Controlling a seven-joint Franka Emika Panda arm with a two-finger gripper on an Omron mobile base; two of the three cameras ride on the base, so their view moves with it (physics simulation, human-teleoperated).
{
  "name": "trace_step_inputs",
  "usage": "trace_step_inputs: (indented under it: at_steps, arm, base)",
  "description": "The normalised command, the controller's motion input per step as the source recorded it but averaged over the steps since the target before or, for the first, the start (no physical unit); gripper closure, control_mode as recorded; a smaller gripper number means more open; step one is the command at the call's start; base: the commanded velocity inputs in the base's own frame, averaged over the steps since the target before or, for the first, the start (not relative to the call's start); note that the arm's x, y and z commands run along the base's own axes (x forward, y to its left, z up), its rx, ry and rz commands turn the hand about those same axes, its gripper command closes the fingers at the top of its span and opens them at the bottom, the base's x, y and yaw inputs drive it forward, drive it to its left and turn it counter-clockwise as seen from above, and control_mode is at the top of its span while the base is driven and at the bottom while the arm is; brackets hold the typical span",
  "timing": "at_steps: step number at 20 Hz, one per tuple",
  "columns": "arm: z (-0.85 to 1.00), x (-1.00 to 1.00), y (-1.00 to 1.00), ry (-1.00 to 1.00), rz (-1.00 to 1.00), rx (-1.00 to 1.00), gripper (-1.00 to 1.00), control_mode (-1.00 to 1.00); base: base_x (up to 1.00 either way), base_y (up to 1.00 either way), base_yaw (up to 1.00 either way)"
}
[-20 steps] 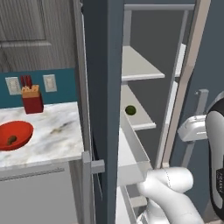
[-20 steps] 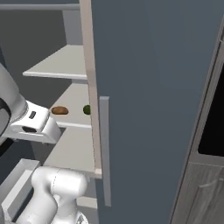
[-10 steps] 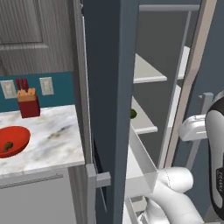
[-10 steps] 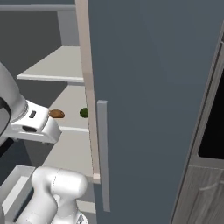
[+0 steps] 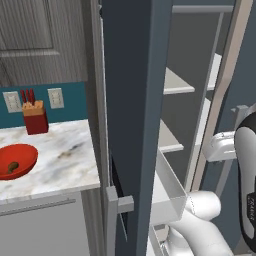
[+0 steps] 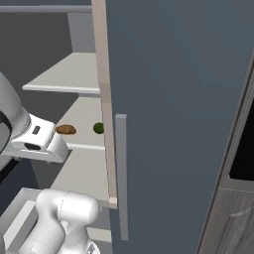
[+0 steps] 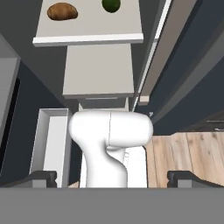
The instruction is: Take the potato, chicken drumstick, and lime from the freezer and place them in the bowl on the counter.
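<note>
Looks like you've got the drumstick point(image 5: 11, 165) in the red bowl point(image 5: 22, 152) on the worktop point(image 5: 65, 157) already. Potato point(image 7: 62, 11) and lime point(image 7: 111, 5) sit on the freezer shelf point(image 7: 87, 26); fingers point(image 7: 41, 178) spread wide, holding nothing.

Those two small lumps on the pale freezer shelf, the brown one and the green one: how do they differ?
The tan-brown oval potato is elongated and mottled; the dark green lime is round, plain and looks smaller. In the right base view the potato lies left of the lime, apart from it. Both rest on the same pale grey shelf.
</note>
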Motion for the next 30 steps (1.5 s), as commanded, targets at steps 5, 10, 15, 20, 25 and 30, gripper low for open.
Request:
trace_step_inputs:
  at_steps: [5, 10, 15, 20, 25, 30]
  arm:
    - [0.00, 0.00, 0.00, 0.00, 0.00, 0.00, -1.00, 1.00]
    - [0.00, 0.00, 0.00, 0.00, 0.00, 0.00, -1.00, 1.00]
    - [0.00, 0.00, 0.02, 0.00, 0.00, 0.00, -1.00, -1.00]
    - [-0.08, 0.27, 0.00, -0.12, 0.13, 0.03, -1.00, -1.00]
    - [-0.12, 0.74, 0.01, -0.10, 0.17, 0.07, -1.00, -1.00]
    - [-0.11, 0.85, 0.20, 0.00, 0.07, 0.02, -1.00, -1.00]
  base:
    - [0.05, 0.29, 0.00]
    - [0.00, 0.01, 0.00]
    - [0.00, 0.00, 0.00]
    - [0.00, 0.00, 0.00]
    - [0.00, 0.00, 0.00]
    - [0.00, 0.00, 0.00]
